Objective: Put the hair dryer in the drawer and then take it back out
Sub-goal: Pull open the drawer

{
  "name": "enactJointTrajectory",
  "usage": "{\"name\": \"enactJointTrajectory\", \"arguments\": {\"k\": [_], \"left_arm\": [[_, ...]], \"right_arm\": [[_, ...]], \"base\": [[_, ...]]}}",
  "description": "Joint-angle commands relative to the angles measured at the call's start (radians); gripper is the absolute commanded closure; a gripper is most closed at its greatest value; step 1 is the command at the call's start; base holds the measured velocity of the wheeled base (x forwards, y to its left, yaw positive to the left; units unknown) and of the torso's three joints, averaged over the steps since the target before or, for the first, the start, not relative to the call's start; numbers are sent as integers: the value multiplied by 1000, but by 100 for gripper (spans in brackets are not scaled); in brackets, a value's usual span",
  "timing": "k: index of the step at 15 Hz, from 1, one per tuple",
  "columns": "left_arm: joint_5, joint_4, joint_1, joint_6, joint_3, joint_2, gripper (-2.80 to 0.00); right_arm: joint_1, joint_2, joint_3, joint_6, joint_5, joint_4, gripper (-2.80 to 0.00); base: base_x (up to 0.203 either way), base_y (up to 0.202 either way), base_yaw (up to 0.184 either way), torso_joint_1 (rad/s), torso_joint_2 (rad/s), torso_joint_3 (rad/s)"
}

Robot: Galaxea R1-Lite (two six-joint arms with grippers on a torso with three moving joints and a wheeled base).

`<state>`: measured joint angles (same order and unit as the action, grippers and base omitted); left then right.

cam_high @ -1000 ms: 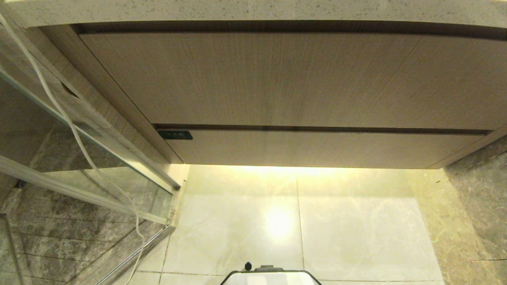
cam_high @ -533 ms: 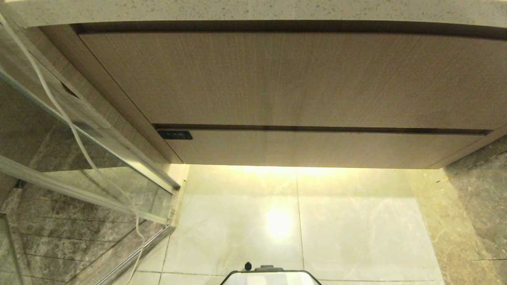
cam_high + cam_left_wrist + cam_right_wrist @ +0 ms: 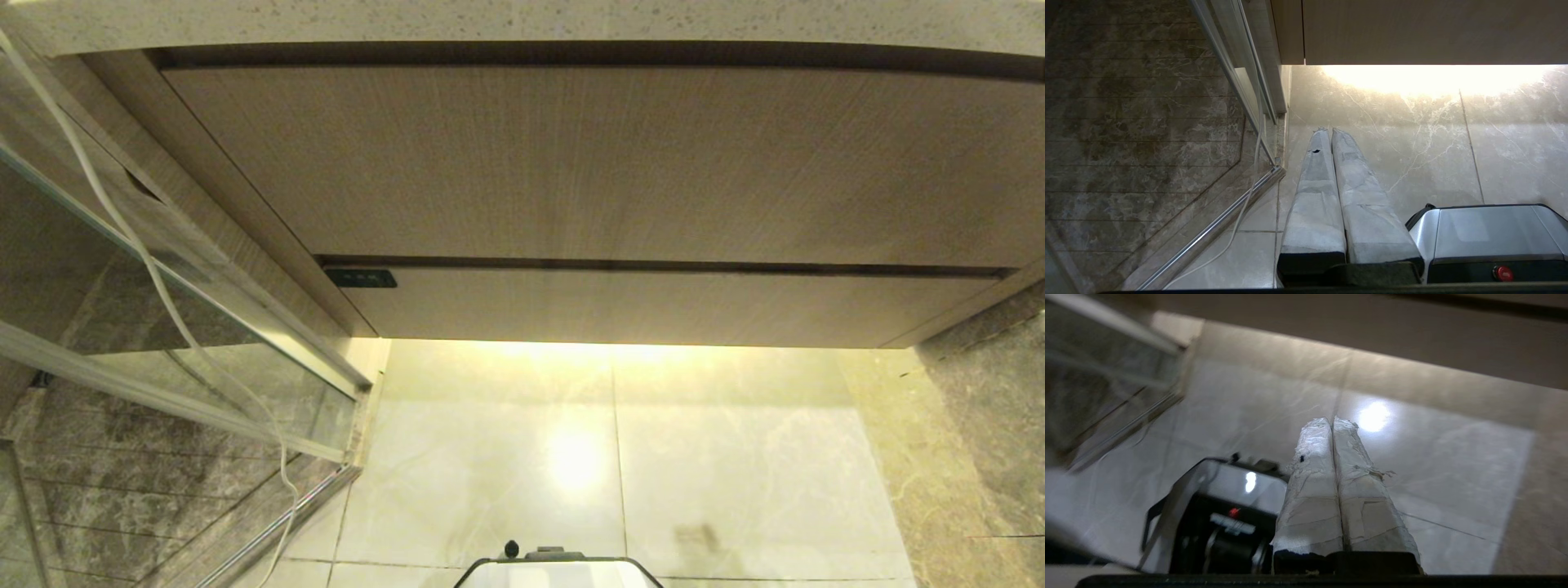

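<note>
Drawer [image 3: 653, 306] front matt beige wood-grain, same as taller panel [image 3: 571, 163] above. Countertop [image 3: 522, 20] speckled stone. Floor [image 3: 735, 457] glossy pale marble tile. Shower door [image 3: 163, 327] glass, metal frame. Gripper fingers [image 3: 1323, 196] wrapped in wrinkled grey tape.

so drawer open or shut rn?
Shut. In the head view the narrow drawer front sits flush under the taller wood-grain panel, only a thin dark seam between them, no interior showing.

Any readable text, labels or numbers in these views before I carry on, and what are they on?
None can be read.
Small dark label at the left end of the lower vanity panel: markings too small to read.
Light strip under the red button on the robot base: blurred, unreadable.
</note>
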<state>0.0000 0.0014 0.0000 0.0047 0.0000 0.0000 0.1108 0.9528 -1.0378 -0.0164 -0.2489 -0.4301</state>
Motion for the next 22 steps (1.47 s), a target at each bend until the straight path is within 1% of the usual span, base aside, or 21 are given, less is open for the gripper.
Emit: {"name": "enactJointTrajectory", "arguments": {"k": [1, 3, 5, 6, 7, 8, 12, 13, 17, 18, 22], "left_arm": [[0, 0, 0, 0, 0, 0, 0], [0, 0, 0, 0, 2, 0, 0], [0, 0, 0, 0, 2, 0, 0], [0, 0, 0, 0, 2, 0, 0], [0, 0, 0, 0, 2, 0, 0], [0, 0, 0, 0, 2, 0, 0], [0, 0, 0, 0, 2, 0, 0], [0, 0, 0, 0, 2, 0, 0], [0, 0, 0, 0, 2, 0, 0], [0, 0, 0, 0, 2, 0, 0], [0, 0, 0, 0, 2, 0, 0]], "right_arm": [[36, 134, -39, -1, -44, -18, 0], [40, 236, -69, -13, -136, -50, 0], [49, 356, -105, -33, -286, -81, 0], [52, 366, -116, -40, -313, -91, 0], [52, 366, -116, -40, -313, -91, 0], [52, 366, -116, -40, -313, -91, -280], [52, 366, -116, -40, -313, -91, -280], [53, 376, -113, -64, -290, -106, -280], [60, 619, -100, -423, -84, -196, -280], [61, 633, -97, -459, -52, -214, -280], [61, 633, -97, -459, -52, -214, -280]], "base": [[0, 0, 0, 0, 0, 0], [0, 0, 0, 0, 0, 0], [0, 0, 0, 0, 0, 0], [0, 0, 0, 0, 0, 0], [0, 0, 0, 0, 0, 0], [0, 0, 0, 0, 0, 0], [0, 0, 0, 0, 0, 0], [0, 0, 0, 0, 0, 0], [0, 0, 0, 0, 0, 0], [0, 0, 0, 0, 0, 0], [0, 0, 0, 0, 0, 0]]}}
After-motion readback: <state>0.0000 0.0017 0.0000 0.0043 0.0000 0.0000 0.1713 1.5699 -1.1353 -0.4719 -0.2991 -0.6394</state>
